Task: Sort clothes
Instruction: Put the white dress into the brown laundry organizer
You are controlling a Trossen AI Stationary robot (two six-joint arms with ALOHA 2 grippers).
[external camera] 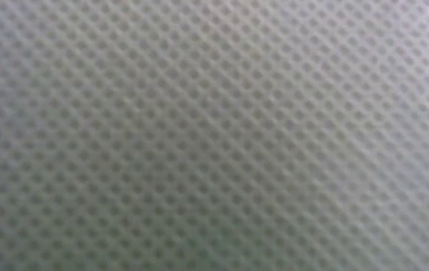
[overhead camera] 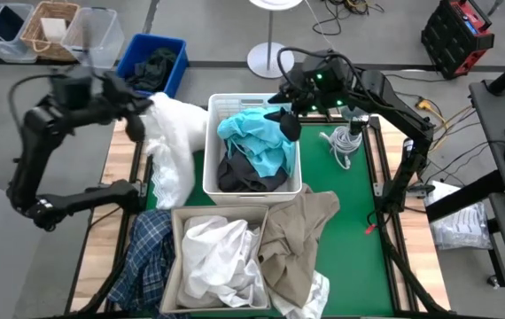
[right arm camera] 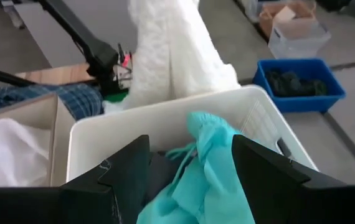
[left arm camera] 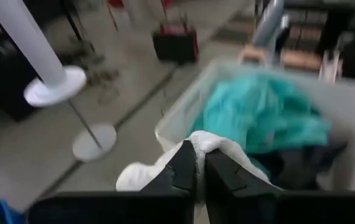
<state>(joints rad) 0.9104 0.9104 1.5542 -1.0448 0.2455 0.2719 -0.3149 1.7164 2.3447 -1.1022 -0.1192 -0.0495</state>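
While left fingers (left arm camera: pixel 196 171) clamp white garment (overhead camera: pixel 171 146), right fingers (right arm camera: pixel 190 171) hang part open over teal garment (right arm camera: pixel 205 180).

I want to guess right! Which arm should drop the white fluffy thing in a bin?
Probably the left. Its gripper is shut on the white garment, hanging beside the white bin. The right gripper is open over that bin.

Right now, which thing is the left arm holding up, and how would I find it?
Find the white bin in the middle of the green table. Hanging just off its left side is a fluffy white garment, pinched in the left gripper, jaws shut. Unlike the other clothes, it dangles in the air.
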